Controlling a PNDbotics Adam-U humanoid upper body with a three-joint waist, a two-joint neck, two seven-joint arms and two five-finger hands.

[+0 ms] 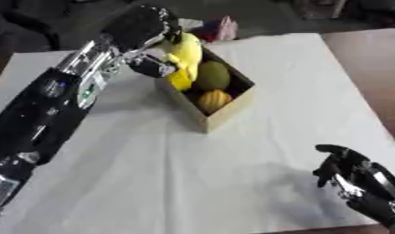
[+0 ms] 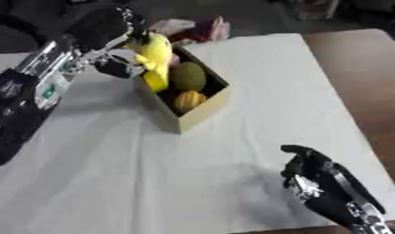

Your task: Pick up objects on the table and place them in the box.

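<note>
We see a table (image 1: 232,183) covered by a white cloth that fills most of the frame, with bare brown wood showing along its right edge. Our left arm (image 1: 49,105) comes in from the lower left and runs up to the upper left of the frame, where our left hand (image 1: 145,29) sits over the far end of the box (image 1: 221,114), its fingers curled round a yellow soft toy. The toy hangs tilted, its lower end inside the box at the far left corner. The box is an open cardboard one, set askew in the upper middle of the frame, with its near corner pointing toward the lower middle. Inside it, just beside the toy, lies a green fruit (image 1: 213,75), and nearer us an orange fruit (image 1: 215,99). Our right hand (image 2: 312,176) rests in the lower right corner of the frame, well apart from the box, fingers relaxed and partly bent, holding nothing.
</note>
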